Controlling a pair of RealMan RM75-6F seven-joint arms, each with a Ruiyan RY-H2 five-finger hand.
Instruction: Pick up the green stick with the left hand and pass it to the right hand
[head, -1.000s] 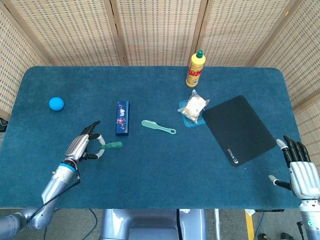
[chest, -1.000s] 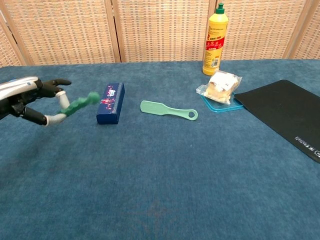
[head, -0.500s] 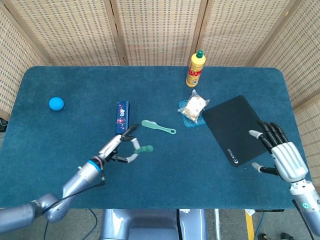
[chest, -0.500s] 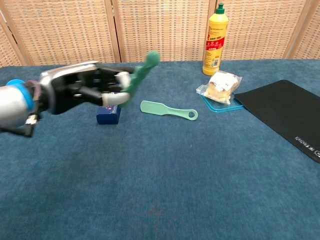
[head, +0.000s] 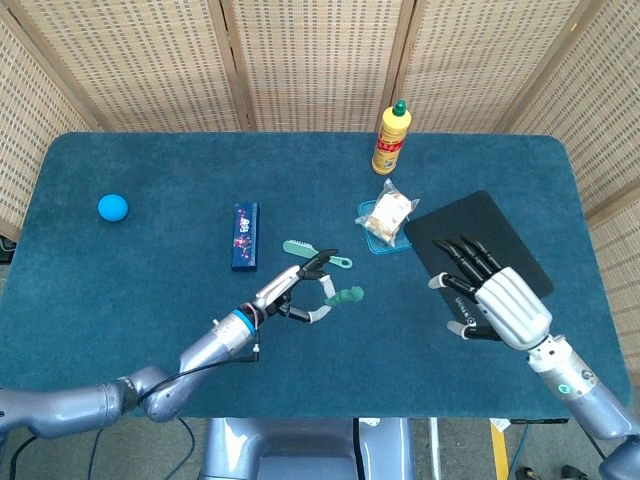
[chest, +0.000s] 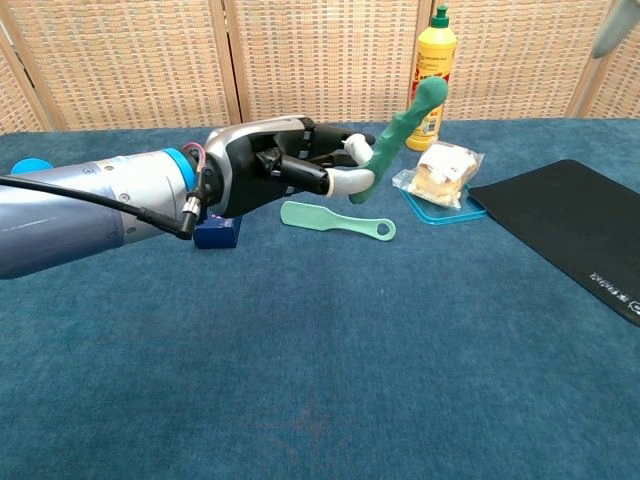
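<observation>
1 of 2 steps done: pickup made, handover left.
Head view: left hand pinches the green stick above the table, mid-scene; right hand spread wide, holding nothing, apart to the right.
Chest view: stick tilted upward; blue felt, wicker screens far behind.

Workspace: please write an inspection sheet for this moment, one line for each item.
Surface: table with blue cloth.
Job's things: green stick held up off the table by left hand.
Clutter: blue ball, blue box, brush, yellow bottle, bagged snack on a blue tray, black mat.
Hands: left hand holds the stick; right hand open above the mat.
Cables: black cable on left arm.
Surroundings: woven screen behind.
</observation>
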